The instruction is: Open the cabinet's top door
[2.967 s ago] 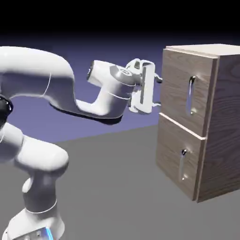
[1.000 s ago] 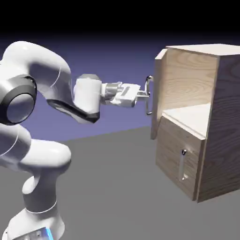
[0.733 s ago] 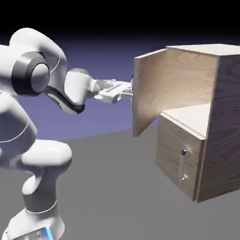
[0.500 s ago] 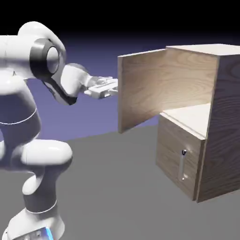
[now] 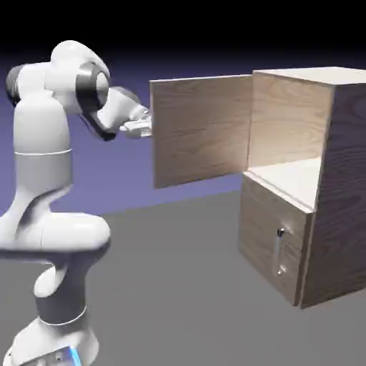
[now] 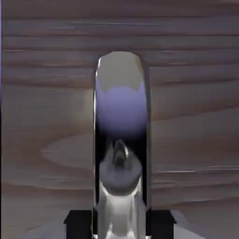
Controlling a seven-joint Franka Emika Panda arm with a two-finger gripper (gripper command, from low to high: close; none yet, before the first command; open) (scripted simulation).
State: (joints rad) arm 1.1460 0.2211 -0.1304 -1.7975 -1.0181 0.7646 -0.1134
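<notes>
The top door of a wooden cabinet stands swung wide toward the exterior view's left, hiding its handle and the fingertips there. The hand view shows both: the gripper is closed on the shiny handle, a fingertip on each side, against dark wood grain. Only the exterior view shows the lower door, shut.

Between the pincer's tips, the handle is glossy, mirror-smooth metal; behind it, the top door shows streaky wood grain.
</notes>
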